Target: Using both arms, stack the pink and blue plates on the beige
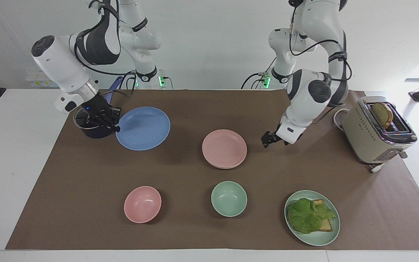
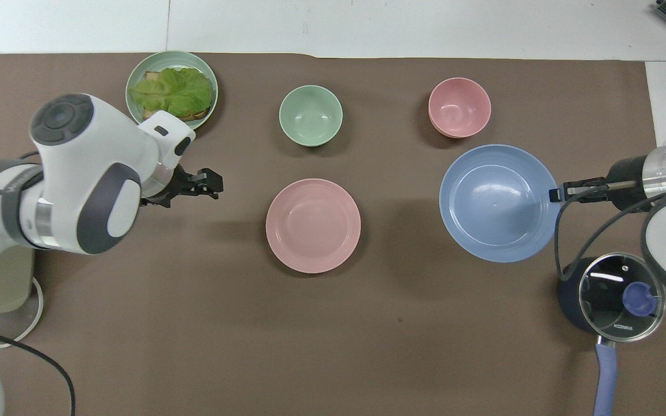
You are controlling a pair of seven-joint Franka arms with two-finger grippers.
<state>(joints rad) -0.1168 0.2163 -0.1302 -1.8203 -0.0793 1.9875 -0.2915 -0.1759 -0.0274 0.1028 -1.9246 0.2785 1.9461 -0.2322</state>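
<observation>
The pink plate [image 1: 224,148] [image 2: 313,225] lies mid-mat on the beige plate [image 1: 227,167], of which only a thin pale rim shows under it in the facing view. My left gripper [image 1: 266,139] [image 2: 215,186] hangs open and holds nothing, apart from the pink plate, toward the left arm's end of the table. The blue plate [image 1: 143,128] [image 2: 498,202] is held up off the mat and casts a shadow on it. My right gripper [image 1: 116,127] [image 2: 555,193] is shut on its rim, on the side toward the right arm's end.
A dark pot with a glass lid [image 1: 91,127] [image 2: 613,297] stands under the right wrist. A pink bowl [image 1: 142,203], a green bowl [image 1: 228,198] and a green plate with lettuce toast [image 1: 312,217] stand farther from the robots. A toaster [image 1: 376,131] sits at the left arm's end.
</observation>
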